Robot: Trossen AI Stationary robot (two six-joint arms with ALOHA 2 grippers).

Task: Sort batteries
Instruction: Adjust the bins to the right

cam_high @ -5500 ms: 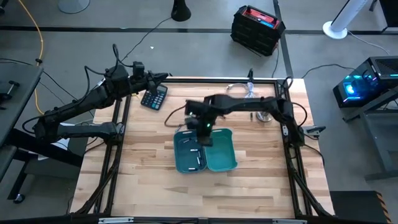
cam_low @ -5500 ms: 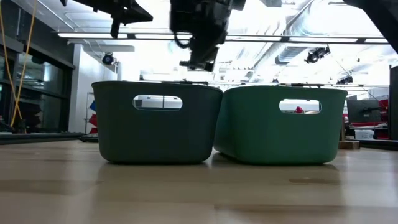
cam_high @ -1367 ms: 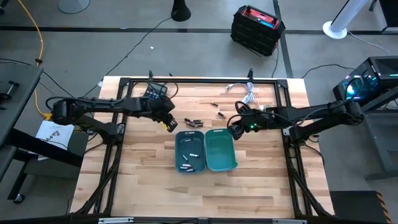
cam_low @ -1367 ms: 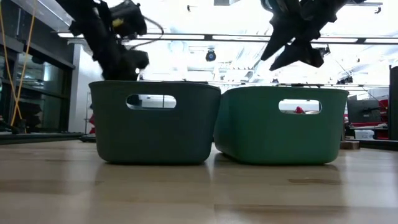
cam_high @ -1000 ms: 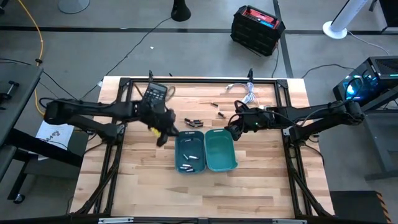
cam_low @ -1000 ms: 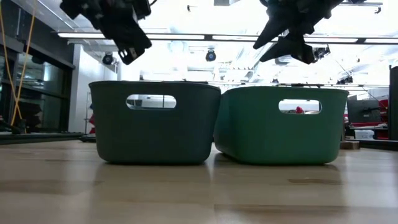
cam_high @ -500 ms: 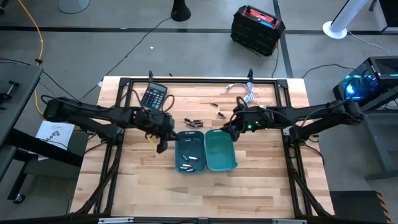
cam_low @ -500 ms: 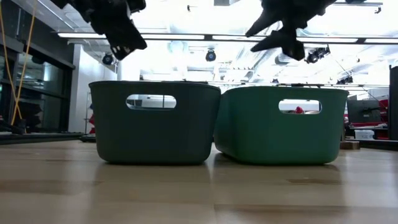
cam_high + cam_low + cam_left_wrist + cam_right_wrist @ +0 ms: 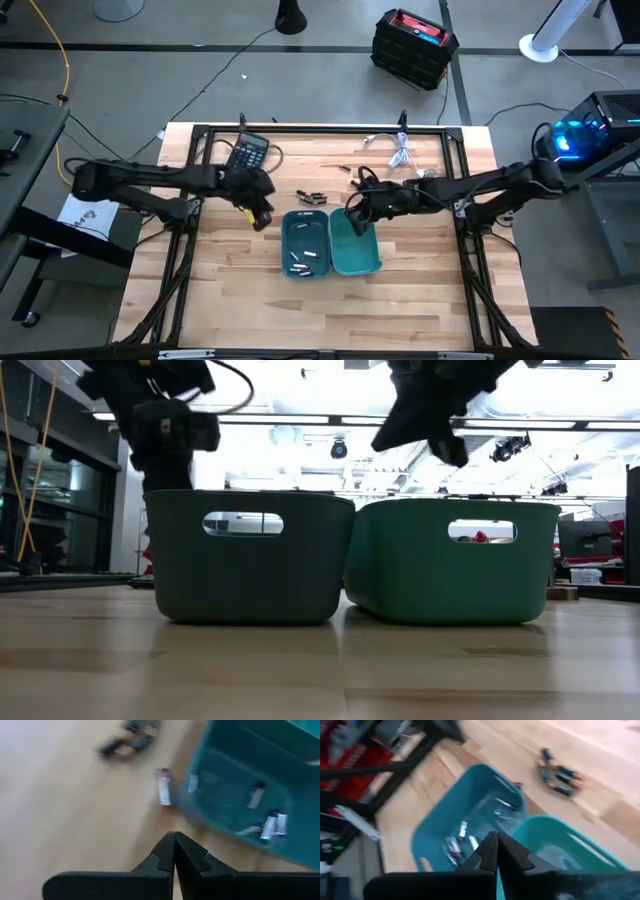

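Note:
Two bins stand side by side mid-table: a dark teal bin (image 9: 305, 243) holding several batteries (image 9: 300, 263), and a lighter green bin (image 9: 357, 250). A cluster of dark batteries (image 9: 312, 197) lies on the wood beyond the bins, with others (image 9: 352, 176) farther back. One silvery battery (image 9: 163, 793) lies beside the teal bin's (image 9: 240, 795) outer wall. My left gripper (image 9: 257, 216) is shut just left of the teal bin, and nothing shows between its fingers (image 9: 174, 837). My right gripper (image 9: 355, 216), also shut, hovers over the green bin's far left corner (image 9: 495, 837).
A black calculator (image 9: 248, 155) lies at the far left and a white coiled cable (image 9: 396, 150) at the far middle. A black frame rims the table (image 9: 430, 300). Bare wood spreads on the near side of the bins.
My right gripper has moved slightly toward the table's right, from over the seam between the bins to over the green bin's far left corner. My left gripper has swung toward the near edge and back beside the teal bin, and has tipped to point down. Both stay shut.

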